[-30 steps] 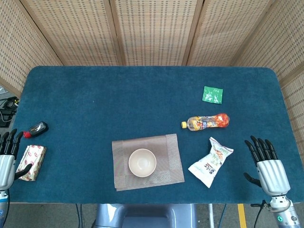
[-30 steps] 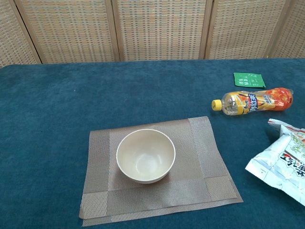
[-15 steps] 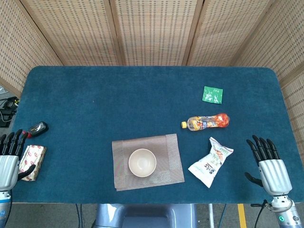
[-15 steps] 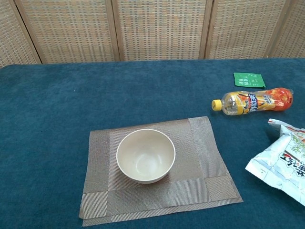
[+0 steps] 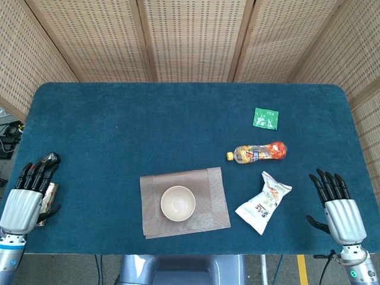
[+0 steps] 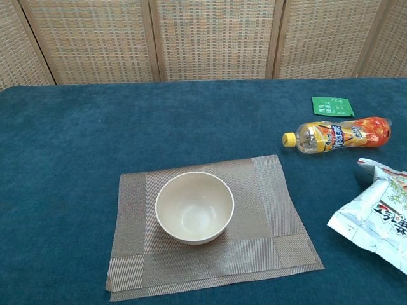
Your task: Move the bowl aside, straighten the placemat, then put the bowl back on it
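A cream bowl (image 5: 178,203) (image 6: 194,206) stands upright in the middle of a brown woven placemat (image 5: 217,208) (image 6: 270,210), which lies slightly skewed on the blue table near the front edge. My left hand (image 5: 27,199) hovers at the table's left front corner, fingers extended and apart, holding nothing. My right hand (image 5: 338,208) is at the right front corner, fingers also spread and empty. Both hands are far from the bowl. Neither hand shows in the chest view.
A white snack bag (image 5: 263,203) (image 6: 375,219) lies right of the mat. An orange drink bottle (image 5: 258,153) (image 6: 337,135) lies on its side behind it, and a green packet (image 5: 265,117) (image 6: 331,105) further back. A red-and-white packet (image 5: 50,193) is mostly hidden under my left hand.
My left hand has moved right and over the packet at the left edge, now covering it and the dark object. The right hand has barely shifted. Bowl and mat are unmoved.
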Tool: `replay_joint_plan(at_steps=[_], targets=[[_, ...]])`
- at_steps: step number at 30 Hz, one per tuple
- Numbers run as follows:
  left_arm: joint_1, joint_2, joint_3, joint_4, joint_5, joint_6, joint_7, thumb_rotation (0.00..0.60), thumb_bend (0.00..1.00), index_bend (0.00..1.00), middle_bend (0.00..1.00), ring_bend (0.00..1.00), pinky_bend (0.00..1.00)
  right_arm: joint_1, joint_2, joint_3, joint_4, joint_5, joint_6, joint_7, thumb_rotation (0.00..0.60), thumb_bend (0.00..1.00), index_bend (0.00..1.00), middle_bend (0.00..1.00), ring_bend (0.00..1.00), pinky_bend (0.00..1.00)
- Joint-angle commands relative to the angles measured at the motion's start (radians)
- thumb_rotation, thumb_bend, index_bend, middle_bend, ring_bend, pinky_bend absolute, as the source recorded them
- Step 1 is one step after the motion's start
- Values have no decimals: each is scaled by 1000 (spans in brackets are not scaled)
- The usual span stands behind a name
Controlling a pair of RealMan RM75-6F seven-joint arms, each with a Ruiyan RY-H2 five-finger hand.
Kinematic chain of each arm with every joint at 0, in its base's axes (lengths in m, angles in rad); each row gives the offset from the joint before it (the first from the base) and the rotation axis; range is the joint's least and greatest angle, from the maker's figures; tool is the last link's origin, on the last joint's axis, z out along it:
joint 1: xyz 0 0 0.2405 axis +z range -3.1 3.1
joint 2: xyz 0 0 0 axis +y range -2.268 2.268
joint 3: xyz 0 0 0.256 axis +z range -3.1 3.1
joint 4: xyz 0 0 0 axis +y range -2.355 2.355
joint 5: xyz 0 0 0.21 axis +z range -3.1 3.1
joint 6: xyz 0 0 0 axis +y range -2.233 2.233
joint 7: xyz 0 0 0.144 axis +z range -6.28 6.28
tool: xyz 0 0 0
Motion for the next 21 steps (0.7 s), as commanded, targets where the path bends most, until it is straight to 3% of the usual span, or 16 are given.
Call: replay_joint_plan(at_steps=[1,7,18,21], targets=[[-43,0,-6,-32,27,-48,45,600,0,136,0,0,0,-1,3,1,-1,0,2,6,600,49,0,0,0,0],[-138,-40,-19,-98,43,-189,159,600,4,298,0,0,0,-1,9,0,-2,-1,3,23,600,49,0,0,0,0],[-264,-198,-37,-110,18,-381,350,600,6,408,0,0,0,0,16,4,-1,4,3,45,600,49,0,0,0,0],[-292,-247,-43,-104,6,-420,379,600,49,428,0,0,0,-1,18,6,0,8,4,51,600,49,0,0,0,0]])
